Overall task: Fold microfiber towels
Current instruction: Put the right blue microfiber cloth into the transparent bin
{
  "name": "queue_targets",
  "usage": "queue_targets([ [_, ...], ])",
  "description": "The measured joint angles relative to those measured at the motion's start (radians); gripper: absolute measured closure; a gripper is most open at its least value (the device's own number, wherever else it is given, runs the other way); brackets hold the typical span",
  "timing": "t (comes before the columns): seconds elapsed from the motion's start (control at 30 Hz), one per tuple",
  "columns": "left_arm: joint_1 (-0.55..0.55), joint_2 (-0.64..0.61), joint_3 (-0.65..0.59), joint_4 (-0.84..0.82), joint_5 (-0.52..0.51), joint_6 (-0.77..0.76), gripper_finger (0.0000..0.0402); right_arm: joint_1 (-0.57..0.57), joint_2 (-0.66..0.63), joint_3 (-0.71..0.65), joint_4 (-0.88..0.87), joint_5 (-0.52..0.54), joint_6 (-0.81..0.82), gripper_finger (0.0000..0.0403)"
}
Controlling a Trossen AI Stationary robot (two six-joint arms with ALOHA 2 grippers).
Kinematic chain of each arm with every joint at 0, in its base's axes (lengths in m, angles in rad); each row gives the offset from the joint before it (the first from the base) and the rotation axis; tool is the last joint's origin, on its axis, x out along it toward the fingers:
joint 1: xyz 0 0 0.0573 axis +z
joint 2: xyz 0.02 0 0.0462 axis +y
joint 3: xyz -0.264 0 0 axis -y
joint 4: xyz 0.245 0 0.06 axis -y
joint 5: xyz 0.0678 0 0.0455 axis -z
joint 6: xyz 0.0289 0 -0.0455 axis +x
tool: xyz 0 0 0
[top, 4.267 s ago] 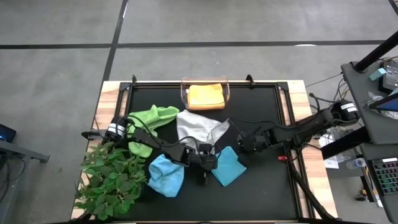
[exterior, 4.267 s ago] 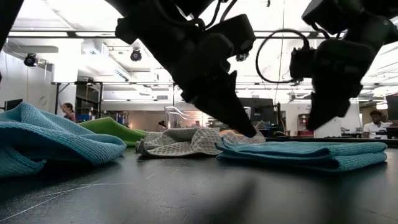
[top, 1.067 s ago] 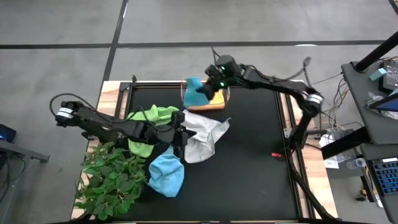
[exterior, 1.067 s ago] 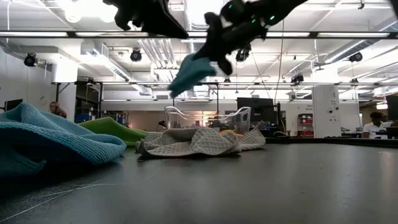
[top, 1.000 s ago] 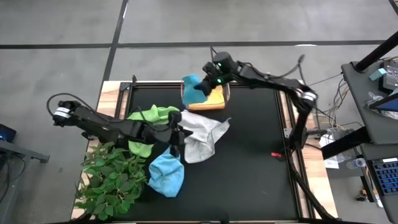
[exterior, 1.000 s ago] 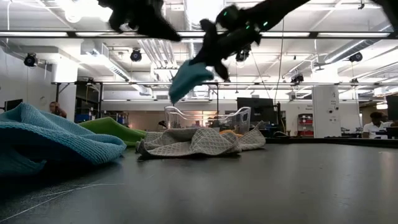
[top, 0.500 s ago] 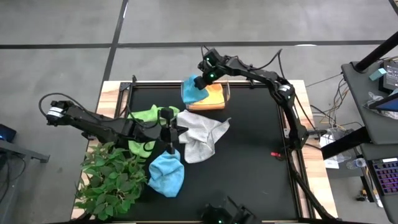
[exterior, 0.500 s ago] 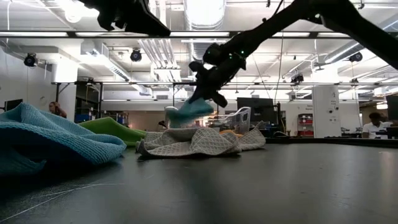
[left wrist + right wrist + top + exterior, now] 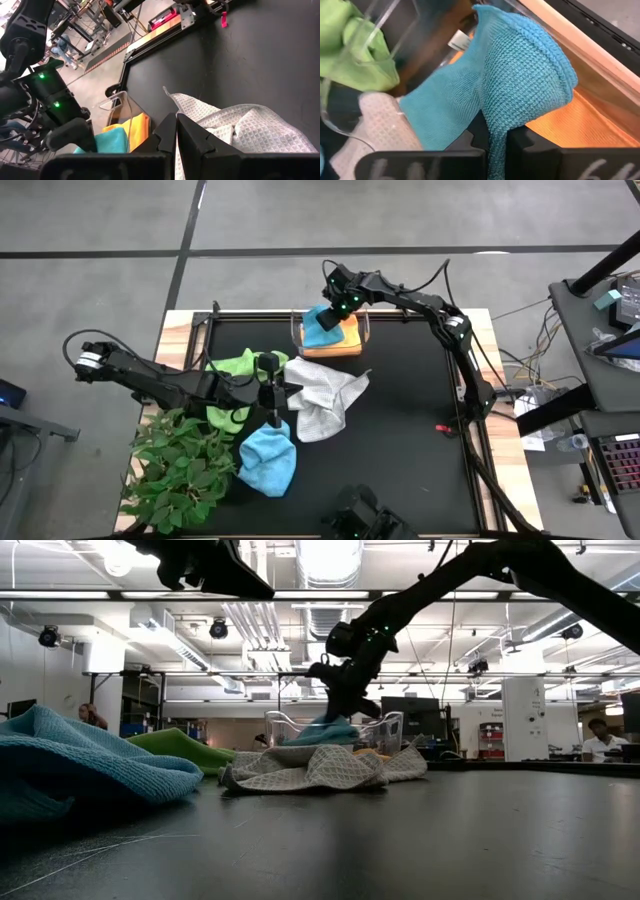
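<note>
My right gripper [image 9: 336, 306] is over the clear bin [image 9: 297, 328] at the table's far edge, shut on the teal towel [image 9: 515, 85]. A yellow-orange towel [image 9: 348, 336] lies in the bin under it. The pale grey-white towel [image 9: 320, 395] lies crumpled at mid-table, the lime green towel [image 9: 245, 368] to its left, and the light blue towel [image 9: 268, 460] nearer the front. My left gripper [image 9: 272, 395] is shut on nothing, high above the grey-white towel's left edge; in the low view it is at the top [image 9: 255, 585]. My right gripper pinches a bunched fold of the teal towel [image 9: 496, 129] between its two fingers, several layers thick. The fingers slant down from above. The towel hangs below the fingers [image 9: 335, 728], and its lower part lies on the yellow-orange towel [image 9: 570, 125] in the bin.
A leafy green plant [image 9: 180, 470] fills the near left corner. A small red object [image 9: 443, 428] lies on the black mat near the right rail. The mat's right half is bare black surface.
My right gripper has sunk toward the bin and tipped more steeply down, carrying the teal towel from hanging in the air down onto the yellow-orange towel. My left gripper has drawn back a little toward the table's left edge, still shut.
</note>
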Motion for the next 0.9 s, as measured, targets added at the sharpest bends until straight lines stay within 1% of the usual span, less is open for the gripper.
queue_targets([
  [0.2,0.000,0.000,-0.002,0.009,-0.001,0.000,0.0402,0.000,0.000,0.000,-0.005,0.006,-0.001,0.0389],
  [0.27,0.000,0.000,-0.001,0.009,-0.001,0.000,0.0402,0.000,0.000,0.000,-0.005,0.012,-0.005,0.0380],
  [0.37,0.000,0.000,-0.002,0.011,-0.001,0.000,0.0402,0.002,0.000,0.000,-0.009,0.035,-0.012,0.0353],
  [0.53,0.000,0.001,-0.001,0.010,-0.001,0.000,0.0402,0.002,0.000,0.000,-0.020,0.040,-0.016,0.0289],
  [0.7,0.000,0.001,-0.002,0.009,-0.002,0.000,0.0402,0.001,0.000,0.031,-0.095,0.043,-0.032,0.0236],
  [0.77,0.000,0.001,-0.002,0.010,-0.002,0.000,0.0402,0.000,0.000,0.056,-0.143,0.077,-0.047,0.0222],
  [0.9,0.000,0.001,-0.003,0.010,-0.002,0.000,0.0402,0.000,0.000,0.119,-0.228,0.223,-0.091,0.0208],
])
